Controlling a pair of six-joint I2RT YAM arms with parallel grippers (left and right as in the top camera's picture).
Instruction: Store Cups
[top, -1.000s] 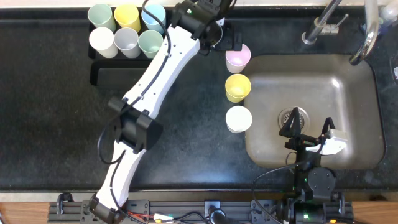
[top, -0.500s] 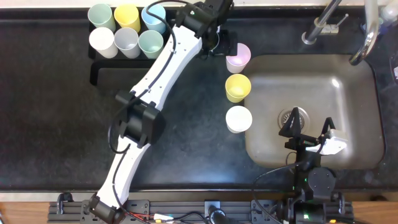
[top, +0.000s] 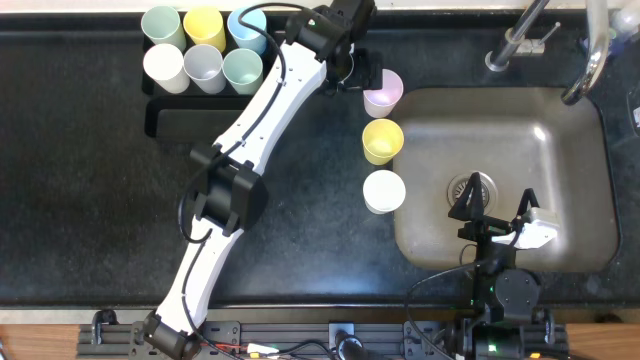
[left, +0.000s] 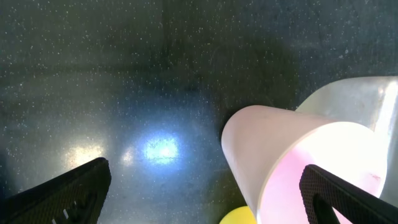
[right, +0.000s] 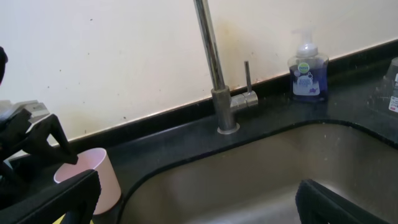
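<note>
Black stone counter (top: 80, 200), top view: we see pink cup (top: 382, 92), yellow cup (top: 382, 140) and white cup (top: 384, 190) in line beside sink (top: 560, 130); six cups (top: 204, 64) grouped at far left corner. Left claw (top: 362, 72) just beside pink cup.
Left wrist view: fingers spread wide, pink cup between them, nothing gripped.
Right wrist view: right claw (right: 198, 183) wide open, empty, over sink; faucet (right: 214, 74) behind.

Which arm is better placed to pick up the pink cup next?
Left. The left gripper, open, is at the pink cup, which shows between its fingers; the right gripper is apart, over the sink.
</note>
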